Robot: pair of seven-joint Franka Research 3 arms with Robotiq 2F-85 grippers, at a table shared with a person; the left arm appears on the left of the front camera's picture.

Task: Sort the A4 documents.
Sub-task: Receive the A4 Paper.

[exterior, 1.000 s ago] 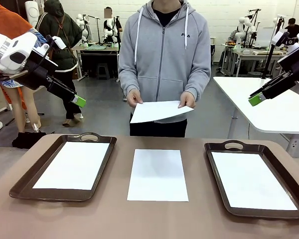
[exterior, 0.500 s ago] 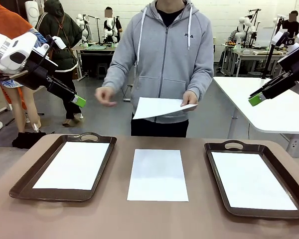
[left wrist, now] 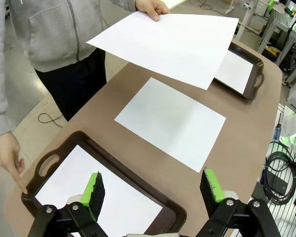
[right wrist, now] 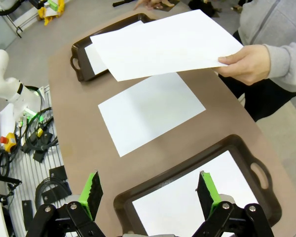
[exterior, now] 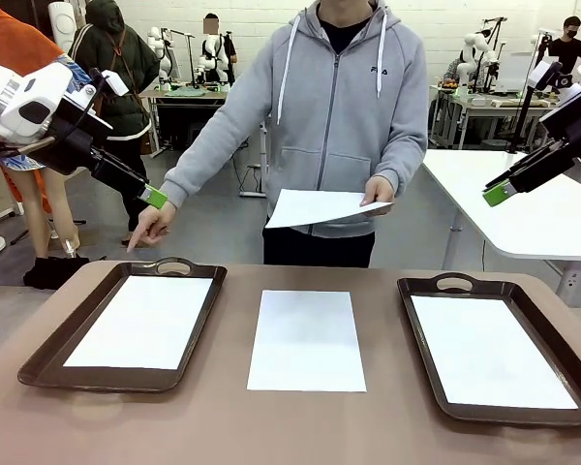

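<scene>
Desk (exterior: 223,426): brown, with rounded corners; a person in a grey hoodie is seen standing at its far side
Left tray (exterior: 97,380): dark brown, handled, laid on the robot's left part of the desk
Right tray (exterior: 523,415): the same kind, laid on the robot's right part, well apart from the left tray
Left sheet (exterior: 140,322): white, laid flat inside the left tray
Right sheet (exterior: 489,351): white, laid flat inside the right tray
Middle sheet (exterior: 307,339): white, laid flat on the bare desk between the two trays, touching neither
Held sheet (exterior: 320,206): white, kept nearly level in the air above the desk's far edge
Holding hand (exterior: 378,189): closed on one edge of the held sheet
Pointing hand (exterior: 150,225): index finger lowered toward the far outer corner of the left tray; contact cannot be told
Left gripper (left wrist: 153,187): raised above the left tray, jaws set wide apart with nothing between them
Right gripper (right wrist: 149,190): raised above the right tray, jaws likewise wide apart and empty
</scene>
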